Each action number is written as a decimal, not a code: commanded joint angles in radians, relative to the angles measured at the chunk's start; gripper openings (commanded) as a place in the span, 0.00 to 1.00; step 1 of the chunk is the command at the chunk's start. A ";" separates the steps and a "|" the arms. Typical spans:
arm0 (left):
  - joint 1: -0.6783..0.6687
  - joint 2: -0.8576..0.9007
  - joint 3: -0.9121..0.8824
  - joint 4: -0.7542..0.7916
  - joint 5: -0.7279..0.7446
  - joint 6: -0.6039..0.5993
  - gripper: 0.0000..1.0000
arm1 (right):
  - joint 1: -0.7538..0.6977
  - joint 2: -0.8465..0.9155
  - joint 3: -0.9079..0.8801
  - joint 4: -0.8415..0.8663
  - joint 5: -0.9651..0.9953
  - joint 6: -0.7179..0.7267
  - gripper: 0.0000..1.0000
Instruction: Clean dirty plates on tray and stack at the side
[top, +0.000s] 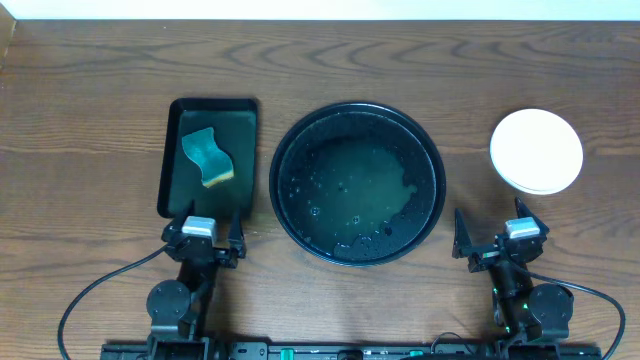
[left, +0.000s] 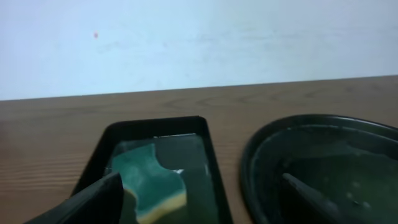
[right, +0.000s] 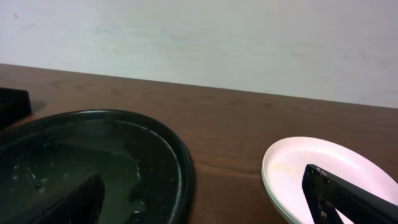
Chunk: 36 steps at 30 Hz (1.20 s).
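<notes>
"Where are the plates (top: 536, 150)?"
"Stacked right of the tray (top: 360, 106), clear of its dirty water. The job looks done."
"The grippers?"
"Left gripper (top: 204, 228) and right gripper (top: 495, 240) hang wide, empty, before the tray. The sponge (top: 207, 157) lies left of it."

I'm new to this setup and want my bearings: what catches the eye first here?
The large round black tray sits mid-table, holding only a cloudy puddle. The plates lie stacked on the wood to its right, a white one on top. At left, a teal-and-yellow sponge lies in a small rectangular tray.
</notes>
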 joint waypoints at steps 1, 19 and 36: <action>0.015 -0.009 -0.003 -0.021 -0.051 0.004 0.79 | 0.007 -0.006 -0.002 -0.004 0.005 -0.009 0.99; 0.054 -0.008 -0.003 -0.087 -0.054 0.000 0.79 | 0.007 -0.006 -0.002 -0.004 0.005 -0.009 0.99; 0.054 -0.006 -0.003 -0.087 -0.054 0.000 0.79 | 0.007 -0.006 -0.002 -0.004 0.005 -0.009 0.99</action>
